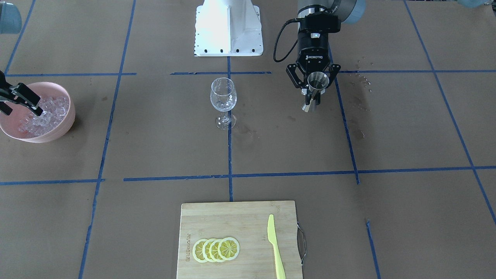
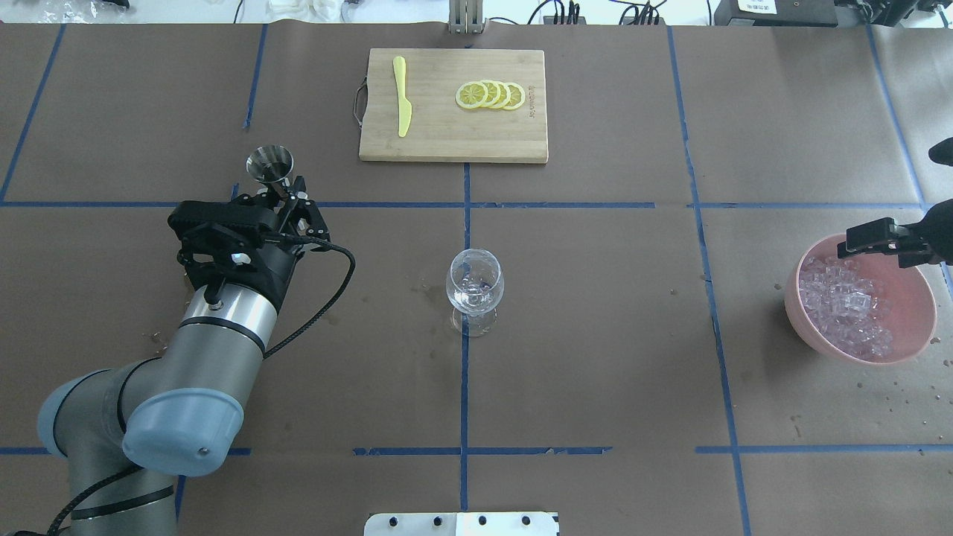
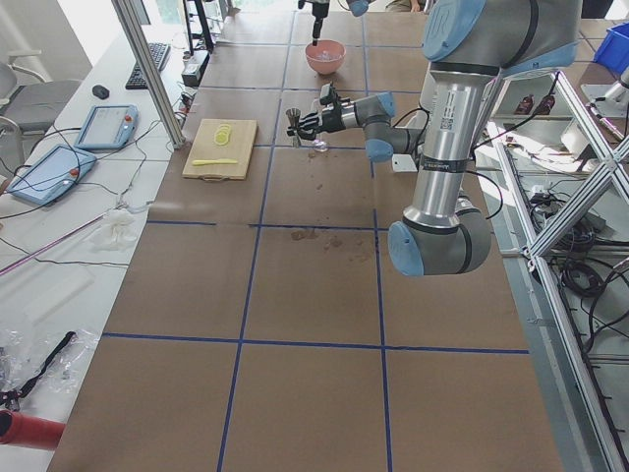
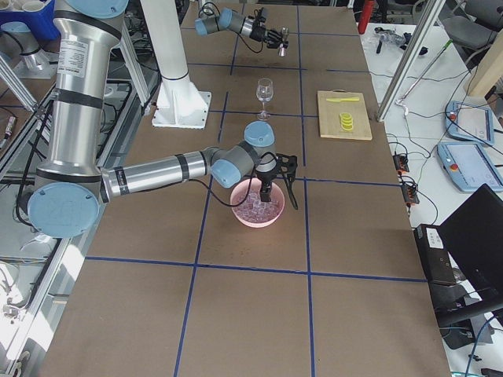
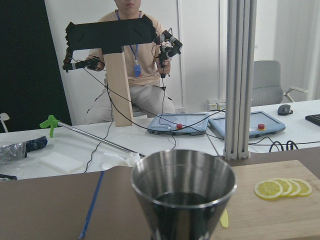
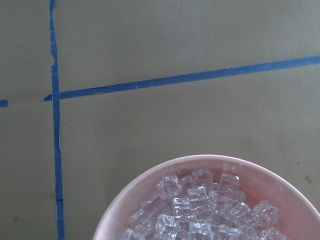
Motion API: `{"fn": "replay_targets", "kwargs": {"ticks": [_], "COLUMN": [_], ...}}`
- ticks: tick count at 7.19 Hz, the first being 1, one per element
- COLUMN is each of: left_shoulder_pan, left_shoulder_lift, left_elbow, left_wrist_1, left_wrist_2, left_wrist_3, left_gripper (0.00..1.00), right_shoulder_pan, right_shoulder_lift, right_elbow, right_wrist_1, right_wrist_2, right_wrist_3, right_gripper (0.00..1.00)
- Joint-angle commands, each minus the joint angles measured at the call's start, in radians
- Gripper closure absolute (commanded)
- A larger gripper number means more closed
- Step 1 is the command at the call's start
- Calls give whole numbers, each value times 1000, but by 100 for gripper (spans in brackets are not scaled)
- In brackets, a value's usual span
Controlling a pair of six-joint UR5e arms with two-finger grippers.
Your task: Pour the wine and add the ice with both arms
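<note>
Your left gripper (image 1: pixel 312 94) grips a steel jigger (image 1: pixel 317 81) of dark liquid between its fingers; the wine glass (image 1: pixel 223 97) stands well apart from them; your right gripper (image 1: pixel 37 109) hangs with its fingertips at the ice (image 1: pixel 52 106) in the pink bowl (image 1: pixel 68 116); its fingers are wide open.

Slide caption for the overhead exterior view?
Left gripper holds a steel jigger, apart from the wine glass; right gripper poised over ice in the pink bowl.

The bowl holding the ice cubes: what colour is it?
Pale pink. The bowl shows best in the overhead exterior view.
</note>
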Motion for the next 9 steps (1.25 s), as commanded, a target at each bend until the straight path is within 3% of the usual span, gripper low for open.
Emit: {"fn": "replay_targets", "kwargs": {"ticks": [1,2,5,6,7,9], "left_shoulder_pan": [61,94,148,149,158,169], "left_shoulder_lift": [-68,-121,-147,-169,-178,-215], "left_elbow": [-14,-6,11,34,70,115], "left_wrist_1": [6,13,14,14,15,15], "left_wrist_2": [-4,-4,8,34,118,139], "left_wrist_3": [41,87,282,369,488,634], "left_gripper": [100,100,100,100,100,100], "right_shoulder_pan": [-32,-42,-45,-45,-46,-46], "right_shoulder_lift": [-34,-54,-60,-60,-60,-59], "right_elbow": [26,45,49,49,50,50], "right_wrist_1": [1,1,1,1,2,2], "right_wrist_2": [-17,-19,-20,-20,-20,-19], "right_wrist_3": [1,1,1,1,1,1], "right_gripper": [0,0,0,0,0,0]}}
